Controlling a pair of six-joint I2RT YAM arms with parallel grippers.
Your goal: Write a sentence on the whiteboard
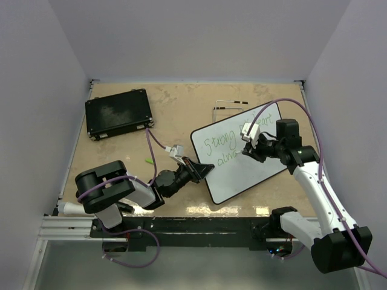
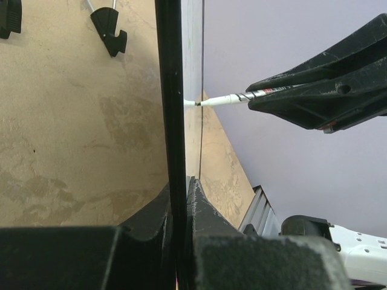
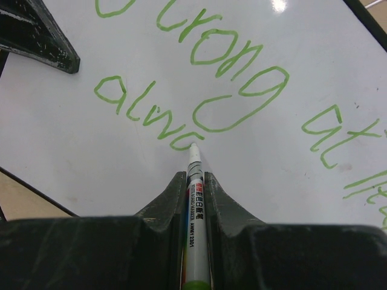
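Note:
The whiteboard [image 1: 245, 154] lies tilted at the table's right of centre, with the green sentence [image 1: 221, 147] on it; "Strong at" and part of a second line, "alwa", are readable. My left gripper [image 1: 202, 170] is shut on the whiteboard's near left rim [image 2: 170, 121], seen edge-on. My right gripper [image 3: 195, 178] is shut on a white marker [image 3: 196, 211], whose tip touches the whiteboard [image 3: 121, 163] at the end of the sentence's second line [image 3: 145, 112]. The marker [image 2: 233, 99] also shows in the left wrist view, touching the board's face.
A flat black case [image 1: 118, 112] lies at the back left. A thin metal wire stand [image 1: 230, 104] lies behind the whiteboard. A small green cap [image 1: 148, 161] rests on the table left of the left gripper.

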